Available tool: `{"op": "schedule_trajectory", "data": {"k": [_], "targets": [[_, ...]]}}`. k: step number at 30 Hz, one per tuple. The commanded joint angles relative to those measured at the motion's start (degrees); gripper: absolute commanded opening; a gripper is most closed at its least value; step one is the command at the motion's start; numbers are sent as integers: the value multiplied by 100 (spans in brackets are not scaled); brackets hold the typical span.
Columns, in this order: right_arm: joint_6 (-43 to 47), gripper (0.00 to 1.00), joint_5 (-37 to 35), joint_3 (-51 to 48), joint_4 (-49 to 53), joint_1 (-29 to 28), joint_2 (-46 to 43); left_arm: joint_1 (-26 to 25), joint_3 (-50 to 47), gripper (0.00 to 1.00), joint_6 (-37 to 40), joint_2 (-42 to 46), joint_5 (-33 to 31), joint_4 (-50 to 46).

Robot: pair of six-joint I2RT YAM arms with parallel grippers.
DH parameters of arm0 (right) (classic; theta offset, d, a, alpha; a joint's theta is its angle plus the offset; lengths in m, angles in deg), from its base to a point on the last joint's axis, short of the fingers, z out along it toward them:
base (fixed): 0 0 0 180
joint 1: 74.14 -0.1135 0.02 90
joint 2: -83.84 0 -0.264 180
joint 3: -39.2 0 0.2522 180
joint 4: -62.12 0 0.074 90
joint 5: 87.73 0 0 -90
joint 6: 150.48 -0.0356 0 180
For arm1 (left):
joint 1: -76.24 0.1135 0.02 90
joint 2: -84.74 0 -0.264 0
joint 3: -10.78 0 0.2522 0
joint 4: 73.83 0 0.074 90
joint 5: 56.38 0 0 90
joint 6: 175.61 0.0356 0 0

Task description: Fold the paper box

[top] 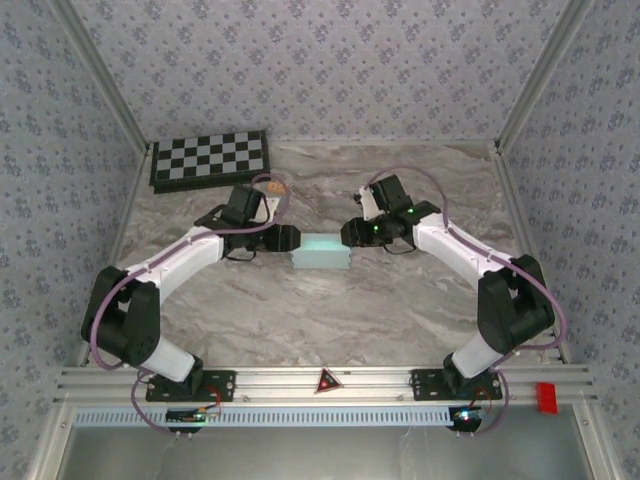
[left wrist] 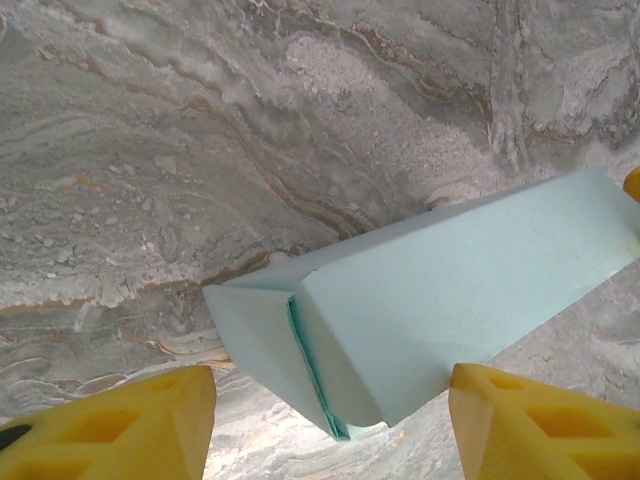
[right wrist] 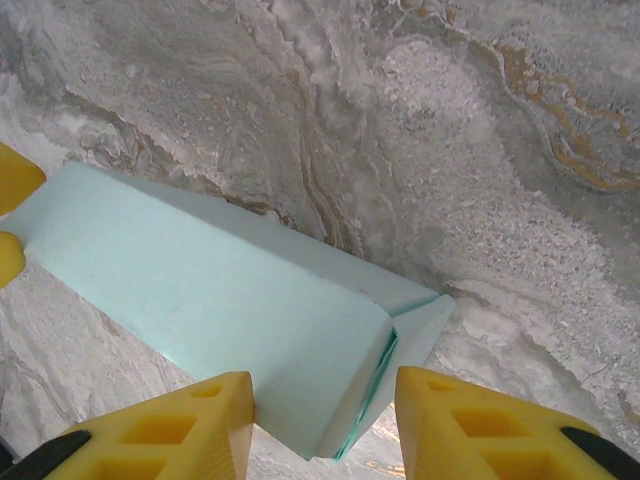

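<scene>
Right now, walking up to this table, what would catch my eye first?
The pale cyan box lying mid-table, with an arm reaching in from each side: the left gripper at its left end, the right gripper at its right. Each has open yellow fingers astride an end. Behind, at the far left, a checkerboard lies on the marble table.
</scene>
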Motion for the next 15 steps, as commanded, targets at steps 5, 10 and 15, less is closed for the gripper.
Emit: {"op": "schedule_trajectory", "data": {"k": [5,10,15], "targets": [[-29,42,-226,-265,313,-38,62,16,-278,62,-45,208,22,41],[-11,42,-277,-283,346,-44,95,16,-301,62,-35,476,6,129],[0,42,-294,-274,374,-46,114,16,-272,63,-74,606,37,313]]}}
